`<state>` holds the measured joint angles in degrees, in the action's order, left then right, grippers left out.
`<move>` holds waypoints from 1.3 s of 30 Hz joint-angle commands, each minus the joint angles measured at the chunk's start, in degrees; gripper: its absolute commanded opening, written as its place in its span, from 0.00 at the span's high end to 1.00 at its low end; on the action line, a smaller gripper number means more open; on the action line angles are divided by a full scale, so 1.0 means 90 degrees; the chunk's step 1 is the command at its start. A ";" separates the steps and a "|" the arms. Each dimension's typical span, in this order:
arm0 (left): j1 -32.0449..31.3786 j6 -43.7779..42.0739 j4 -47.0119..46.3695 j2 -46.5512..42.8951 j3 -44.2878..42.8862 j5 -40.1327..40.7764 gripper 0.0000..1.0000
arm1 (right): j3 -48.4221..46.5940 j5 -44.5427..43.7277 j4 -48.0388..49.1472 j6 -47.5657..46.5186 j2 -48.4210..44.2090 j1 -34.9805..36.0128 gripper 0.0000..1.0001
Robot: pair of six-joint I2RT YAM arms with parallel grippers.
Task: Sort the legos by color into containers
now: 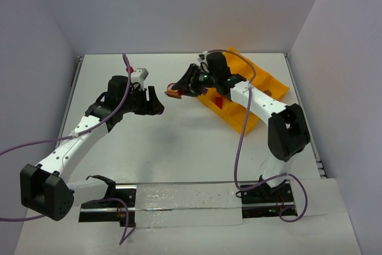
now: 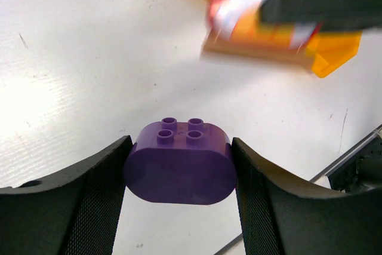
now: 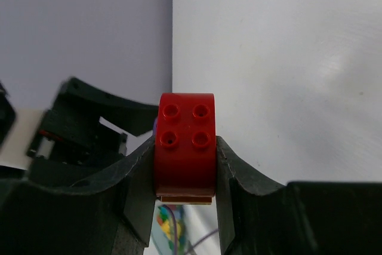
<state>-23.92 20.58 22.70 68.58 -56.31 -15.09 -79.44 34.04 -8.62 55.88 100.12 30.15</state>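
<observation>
The purple brick (image 2: 179, 165) sits studs-up between the fingers of your left gripper (image 1: 156, 101), pinched on its two rounded ends and lifted off the table (image 1: 179, 147). Just to its right, the red brick (image 3: 185, 141) is clamped by its sides in your right gripper (image 1: 177, 92), with a brown piece (image 3: 185, 198) stuck under it. Both bricks hang close together, left of the orange tray (image 1: 271, 82) and not yet over any compartment.

The red and brown look joined, so I would not drop that pair as it is. Carry the purple one to its compartment first and free that hand, then use it to pull the brown piece off. Keep the two wrists apart as you swing right, since they are nearly touching now.

The right arm covers much of the tray from above, so you cannot tell which compartments hold which colours. A red shape shows in one near cell. The brown piece is mostly hidden, and the left wrist view blurs it.
</observation>
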 commanded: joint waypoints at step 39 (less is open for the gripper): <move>-0.0870 0.2301 -0.0249 0.5213 -0.5428 0.0300 1.00 | 0.2161 -0.4764 -0.2304 -0.2635 -0.4237 -0.0909 1.00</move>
<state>-31.05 37.46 21.35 108.72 -96.15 -12.41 -59.48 -5.71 -28.25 33.76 64.37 22.44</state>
